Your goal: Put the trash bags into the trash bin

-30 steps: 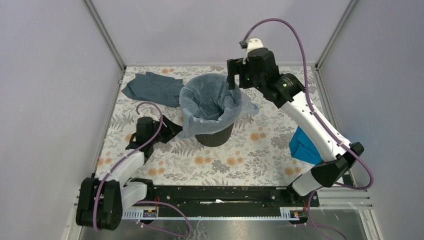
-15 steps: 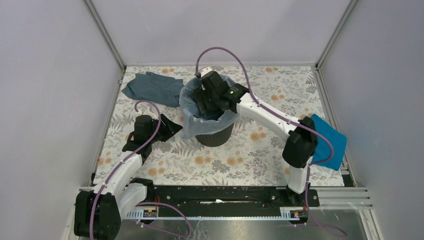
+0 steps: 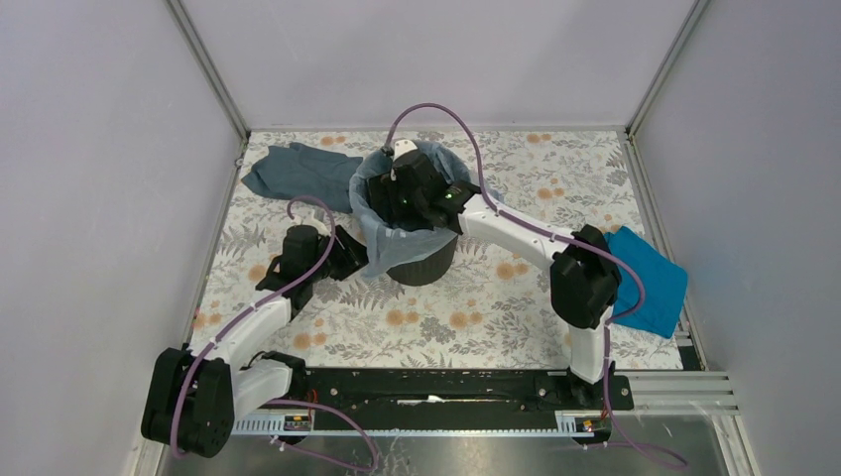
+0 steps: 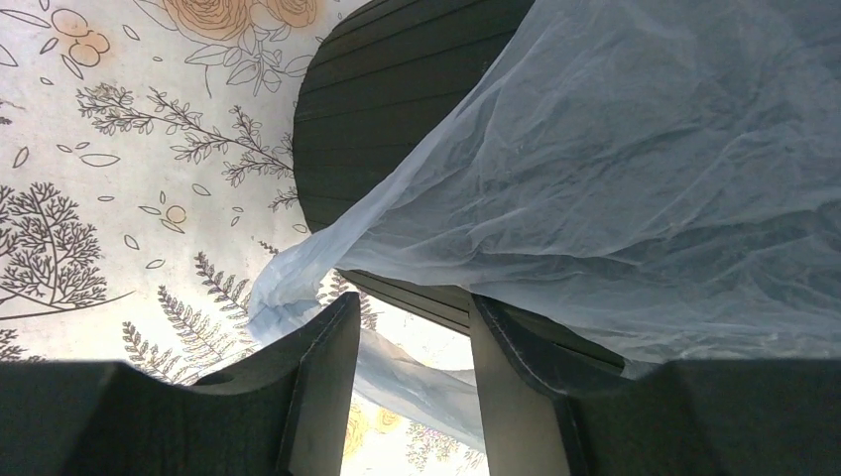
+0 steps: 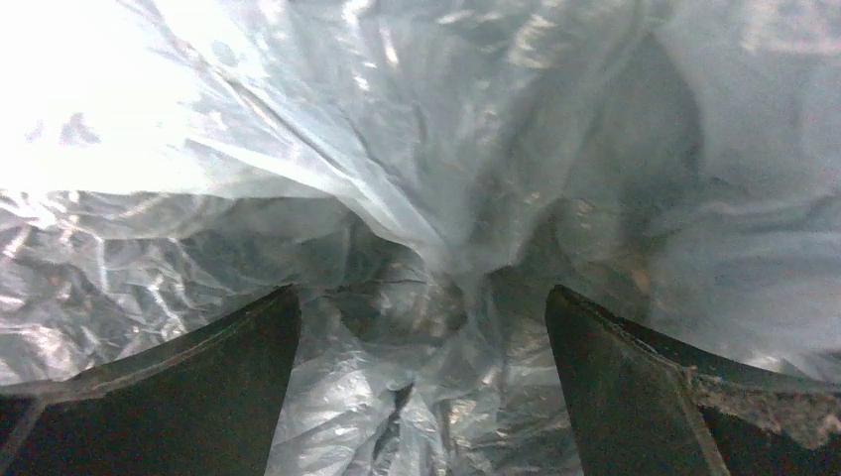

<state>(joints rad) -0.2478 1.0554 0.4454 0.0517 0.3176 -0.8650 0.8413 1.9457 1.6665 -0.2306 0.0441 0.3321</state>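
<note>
At the top view's centre, the thin pale blue translucent plastic bag (image 3: 382,253) is draped inside and over the rim of the round black plastic bin (image 3: 436,268), its left edge hanging toward the floral desk (image 3: 476,317). The right claw (image 5: 421,297) is spread wide inside the bag. The left claw (image 4: 412,302) is held open beside the bin's wall. No lettering can be read.

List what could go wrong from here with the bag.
1. The right gripper sits inside the trash bag with jaws open; film may snag and lift out on withdrawal.
2. A flap hangs outside the trash bin, by the left gripper; a pull there could tip the bin.
</note>
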